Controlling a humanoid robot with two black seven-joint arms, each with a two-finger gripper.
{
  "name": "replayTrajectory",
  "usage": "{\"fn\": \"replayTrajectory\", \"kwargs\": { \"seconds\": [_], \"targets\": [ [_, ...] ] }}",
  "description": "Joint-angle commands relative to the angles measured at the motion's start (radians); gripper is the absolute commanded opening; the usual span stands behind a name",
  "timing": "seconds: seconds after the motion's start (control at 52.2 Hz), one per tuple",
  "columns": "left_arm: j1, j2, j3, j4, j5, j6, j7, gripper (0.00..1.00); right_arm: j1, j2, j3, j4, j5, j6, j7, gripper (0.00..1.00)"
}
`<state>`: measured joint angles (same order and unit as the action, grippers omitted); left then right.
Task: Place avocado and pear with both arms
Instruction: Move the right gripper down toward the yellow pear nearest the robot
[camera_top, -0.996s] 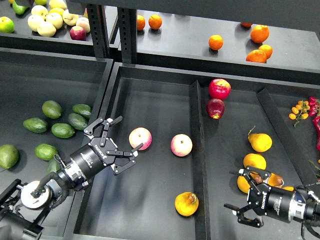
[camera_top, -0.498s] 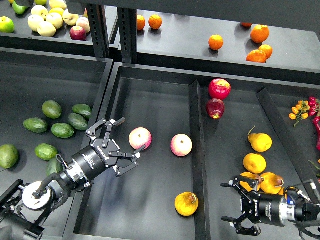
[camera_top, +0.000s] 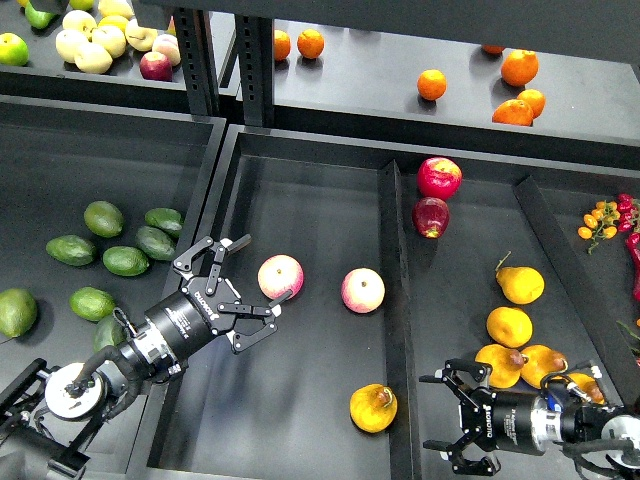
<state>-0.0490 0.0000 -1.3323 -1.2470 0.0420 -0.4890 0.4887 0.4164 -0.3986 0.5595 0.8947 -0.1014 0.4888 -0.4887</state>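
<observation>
The pear (camera_top: 373, 408), plump and yellow-orange with a brownish blemish, lies at the front of the middle bin. Dark green elongated avocados (camera_top: 155, 242) lie among lighter ones in the left bin; I cannot tell which is the task's. My left gripper (camera_top: 250, 285) is open and empty over the middle bin's left part, its fingertips next to a pink-and-yellow apple (camera_top: 281, 276). My right gripper (camera_top: 441, 413) is open and empty low in the right bin, right of the pear and left of a pile of yellow pears (camera_top: 510, 327).
A second apple (camera_top: 362, 290) lies mid-bin. Two red apples (camera_top: 438, 178) sit at the right bin's back. A divider wall (camera_top: 397, 300) separates the middle and right bins. Oranges (camera_top: 518, 68) and pale apples (camera_top: 95, 40) lie on the upper shelf. Small tomatoes (camera_top: 600, 220) are at the far right.
My right gripper has moved left and toward the front, off the pile of yellow pears, and stays open. The left gripper has barely shifted.
</observation>
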Motion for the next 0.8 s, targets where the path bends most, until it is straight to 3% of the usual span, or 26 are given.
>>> {"fn": "replayTrajectory", "kwargs": {
  "seconds": [0.0, 0.785],
  "targets": [
    [0.000, 0.000, -0.001, -0.003, -0.001, 0.000, 0.000, 0.99, 0.013, 0.027, -0.001, -0.028, -0.001, 0.000, 0.000, 0.99],
    [0.000, 0.000, 0.001, -0.008, -0.001, 0.000, 0.000, 1.00, 0.050, 0.170, -0.041, -0.189, -0.004, 0.000, 0.000, 0.94]
  ]
}}
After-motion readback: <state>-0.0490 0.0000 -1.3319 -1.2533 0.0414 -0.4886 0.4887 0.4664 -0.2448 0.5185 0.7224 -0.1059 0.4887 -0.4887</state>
